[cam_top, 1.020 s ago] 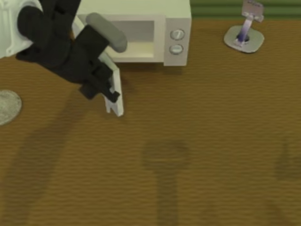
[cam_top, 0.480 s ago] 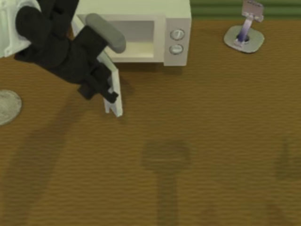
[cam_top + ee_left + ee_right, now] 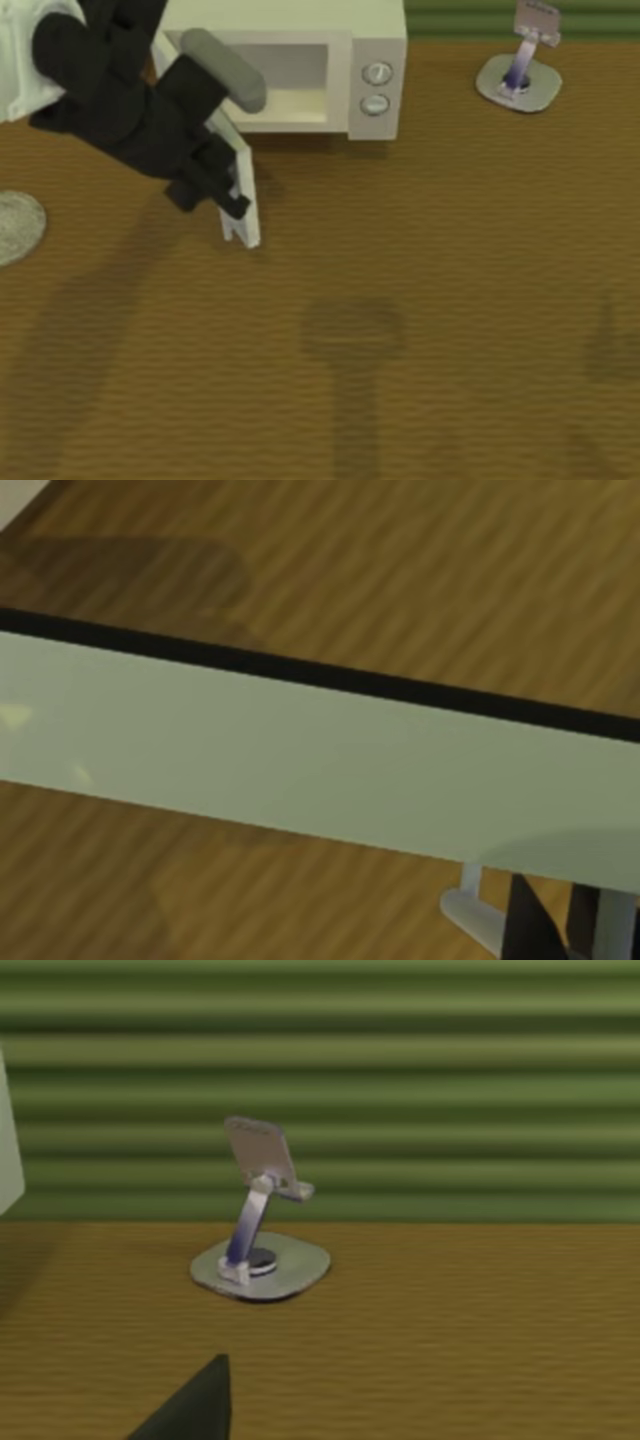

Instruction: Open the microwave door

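Table (image 3: 450, 330): bare brown wood spread out in front of the left gripper, giving the door free room to swing.
Microwave (image 3: 375, 30): sat behind the left gripper at the table's far edge, its pale cavity exposed because the door stood well away from the front, its two knobs off to the gripper's right.
Microwave door (image 3: 244, 185): stood swung out toward the near side, edge-on from above, just beside the left gripper; in the left wrist view it filled the frame as a pale band with a dark edge.
Left gripper (image 3: 232, 197): sat right at the door's free end where the thin handle (image 3: 470, 920) was, the natural place to pull from; fingers looked closed on that handle. By my reading the opening was largely done.
Phone stand (image 3: 518, 78): far to the gripper's right, well apart, out of the door's arc.
Right gripper: out of the top view, only a dark tip in its own wrist view; its state couldn't be told.
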